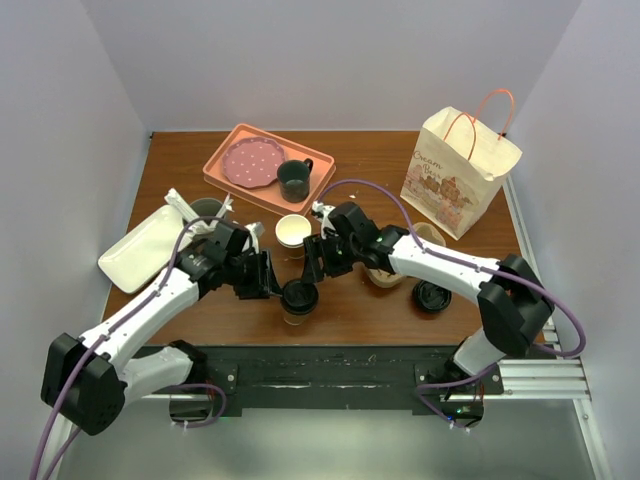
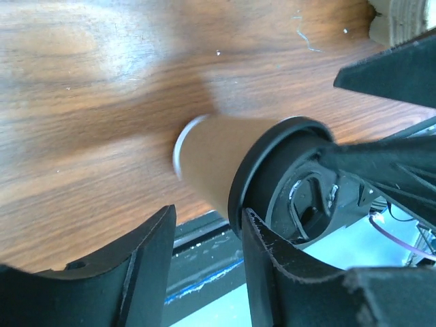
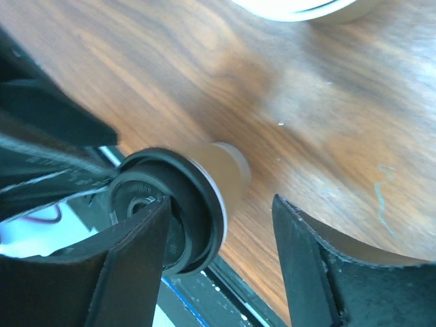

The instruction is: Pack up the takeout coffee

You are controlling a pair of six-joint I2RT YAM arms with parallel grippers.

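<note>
- Left gripper (image 1: 272, 284) and right gripper (image 1: 314, 270) both spread, one on each side of the takeout coffee (image 1: 299, 299), neither pinching it.
- Yep, the cup's upright near the surface's (image 1: 365, 310) front edge, paper bag (image 1: 458, 170) way back right.

Matt tan paper noted on takeout coffee (image 1: 299, 300) body; lid (image 3: 191, 187) black plastic w/ slight sheen. Table (image 1: 365, 310) seen as semi-gloss wood grain, lightly scratched. Gift bag (image 1: 455, 185): cream printed paper, smooth.

Bag (image 1: 458, 175) standing back right. Tray (image 1: 320, 165) sitting back centre, carrying dotted plate (image 1: 251, 160) and mug (image 1: 294, 180). White dish (image 1: 145, 248) lying far left. Open cup (image 1: 293, 231) standing mid-table. Loose lid (image 1: 432, 296) lying front right.
</note>
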